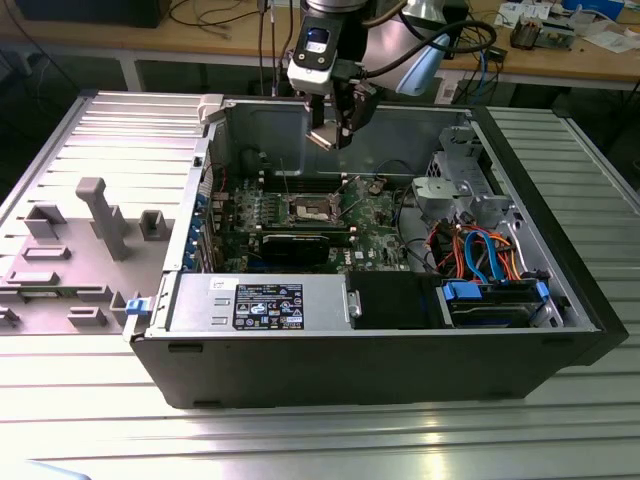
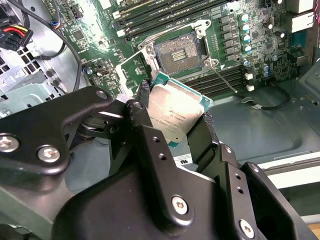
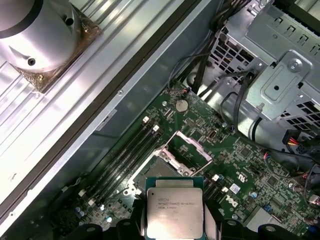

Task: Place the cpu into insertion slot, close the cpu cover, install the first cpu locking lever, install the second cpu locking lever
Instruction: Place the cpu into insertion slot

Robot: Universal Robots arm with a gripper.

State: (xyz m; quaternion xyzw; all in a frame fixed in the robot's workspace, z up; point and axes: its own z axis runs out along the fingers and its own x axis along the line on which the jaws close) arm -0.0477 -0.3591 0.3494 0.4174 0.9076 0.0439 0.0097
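My gripper [image 1: 330,132] hangs over the open computer case, shut on the cpu [image 1: 321,138] by two opposite edges. In both wrist views the cpu [image 2: 175,112] [image 3: 174,207] shows its silver-grey metal top, tilted, between black fingers [image 2: 144,92]. Below it, on the green board, lies the insertion slot [image 2: 178,50] [image 1: 308,208], its dark contact field bare. The cpu cover [image 3: 191,147] [image 2: 131,67] stands swung open beside the slot. A thin locking lever [image 2: 225,80] sticks out, released, from a slot corner. The cpu is well above the board and touches nothing.
Memory slots [image 2: 165,15] run on both sides of the slot. A long black card [image 1: 295,245], the power supply [image 1: 260,300], a metal drive cage [image 1: 455,190] and coloured cables [image 1: 480,250] fill the case. Grey fixtures [image 1: 100,215] stand at the exterior view's left.
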